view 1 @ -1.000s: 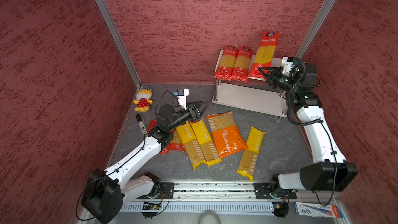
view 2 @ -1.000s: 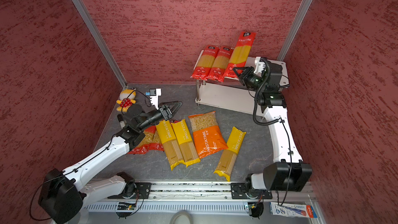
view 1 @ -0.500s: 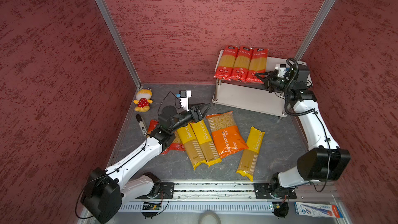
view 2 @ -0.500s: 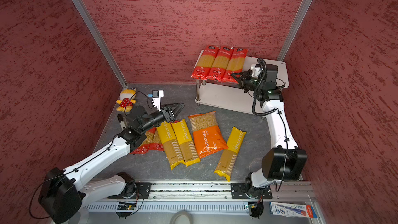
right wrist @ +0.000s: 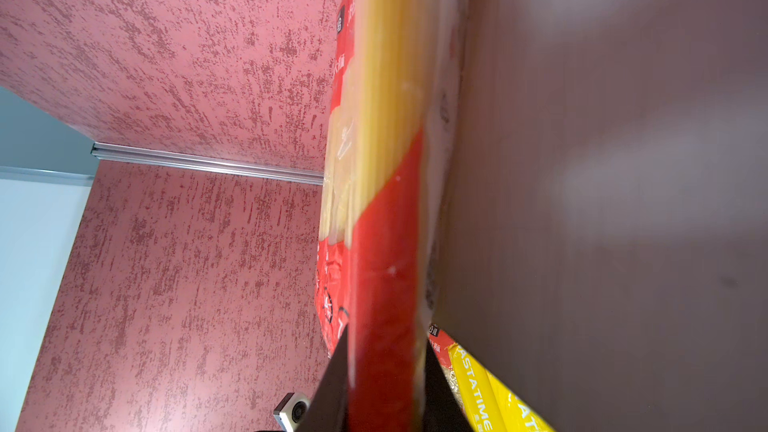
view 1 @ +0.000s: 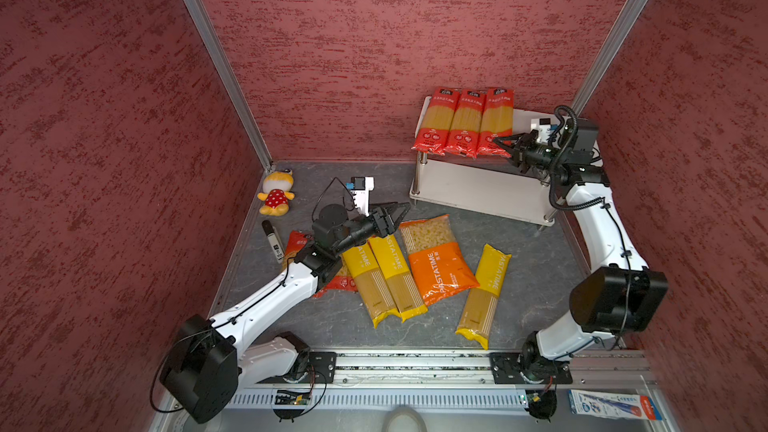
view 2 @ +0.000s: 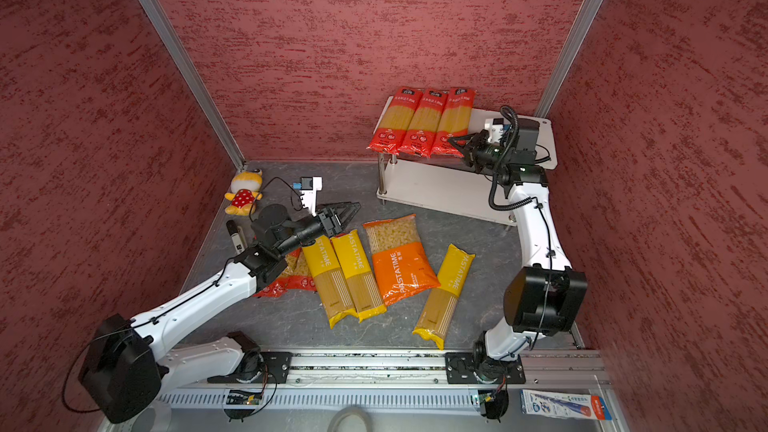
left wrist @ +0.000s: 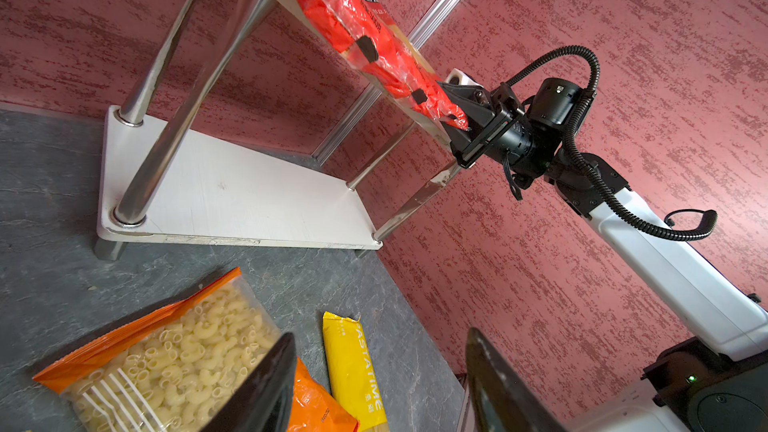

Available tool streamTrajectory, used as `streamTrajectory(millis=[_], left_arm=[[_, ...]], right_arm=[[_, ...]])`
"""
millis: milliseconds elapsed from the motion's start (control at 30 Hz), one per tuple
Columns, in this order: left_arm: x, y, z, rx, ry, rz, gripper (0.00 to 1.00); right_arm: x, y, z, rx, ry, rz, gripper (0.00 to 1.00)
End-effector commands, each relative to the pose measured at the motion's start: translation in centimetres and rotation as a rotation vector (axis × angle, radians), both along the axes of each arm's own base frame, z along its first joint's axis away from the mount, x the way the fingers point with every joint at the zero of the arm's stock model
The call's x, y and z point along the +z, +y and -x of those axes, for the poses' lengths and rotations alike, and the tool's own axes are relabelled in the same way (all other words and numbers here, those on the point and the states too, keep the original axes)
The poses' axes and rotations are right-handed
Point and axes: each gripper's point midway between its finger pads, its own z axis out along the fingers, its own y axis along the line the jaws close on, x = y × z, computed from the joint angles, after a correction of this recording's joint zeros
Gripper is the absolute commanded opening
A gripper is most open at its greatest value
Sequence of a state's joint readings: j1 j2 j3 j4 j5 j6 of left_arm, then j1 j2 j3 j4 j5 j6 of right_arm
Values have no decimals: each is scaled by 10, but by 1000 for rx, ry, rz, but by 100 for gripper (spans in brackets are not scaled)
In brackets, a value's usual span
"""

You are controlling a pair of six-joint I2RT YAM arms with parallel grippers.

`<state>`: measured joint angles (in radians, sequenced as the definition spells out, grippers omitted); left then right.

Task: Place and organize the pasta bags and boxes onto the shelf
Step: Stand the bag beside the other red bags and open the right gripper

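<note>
Between the narrowly set jaws of the right gripper (right wrist: 386, 351), pinched: the near end of 1 long red spaghetti bag (view 1: 495, 120), flat on the top board of the shelf (view 1: 530, 118). Just beside those jaws, touching the gripped bag: 2 more red spaghetti bags (view 1: 465, 122), side by side on the same board. Wide apart and holding nothing: the jaws of the left gripper (view 1: 401, 220), raised over the floor (view 1: 532, 268). Just below these jaws, to 1 side: the clear end of the wide orange bag (view 1: 436, 259). Behind the fingertips, under the wrist: 2 yellow PASTATIME bags (view 1: 368, 280), with 2 short red curly-pasta bags (view 1: 298, 241) partly hidden beneath the arm. Beyond the orange bag, well apart from both sets of jaws: a 3rd yellow bag (view 1: 486, 288).
</note>
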<state>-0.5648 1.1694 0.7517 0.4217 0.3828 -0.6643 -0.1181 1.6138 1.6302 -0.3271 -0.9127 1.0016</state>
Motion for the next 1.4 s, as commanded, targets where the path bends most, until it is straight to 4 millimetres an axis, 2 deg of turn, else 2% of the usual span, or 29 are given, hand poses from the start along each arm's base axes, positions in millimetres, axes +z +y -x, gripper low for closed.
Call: streamTrajectory(millis=[0, 133, 400, 600, 633, 733, 833, 967, 1133, 1167, 1367], left_arm=[[7, -2, 0, 3, -34, 9, 64], [6, -3, -1, 4, -33, 6, 64], [2, -2, -2, 12, -26, 0, 64], [3, -5, -1, 1, -29, 7, 64], [2, -5, -1, 2, -27, 6, 64], [2, -3, 0, 9, -29, 3, 64], [2, -3, 0, 11, -28, 0, 64], [1, -4, -1, 9, -25, -1, 64], [-1, -7, -2, 1, -23, 0, 64], [-1, -7, -2, 1, -21, -2, 64], [-5, -9, -3, -2, -14, -6, 64]], right_arm=[[-1, 17, -2, 86, -52, 25, 0], [-5, 19, -1, 106, -46, 22, 0], [5, 21, 24, 124, -76, -30, 0], [-1, 19, 20, 122, -60, -39, 0], [-2, 17, 18, 114, -56, -40, 4], [3, 14, 17, 95, -72, -41, 33], [10, 11, 21, 79, -98, -37, 49], [9, 5, 27, 60, -101, -29, 57], [0, -5, 38, 36, -88, -34, 62], [9, -4, 48, 37, -113, -31, 62], [13, -3, 64, 25, -130, -34, 63]])
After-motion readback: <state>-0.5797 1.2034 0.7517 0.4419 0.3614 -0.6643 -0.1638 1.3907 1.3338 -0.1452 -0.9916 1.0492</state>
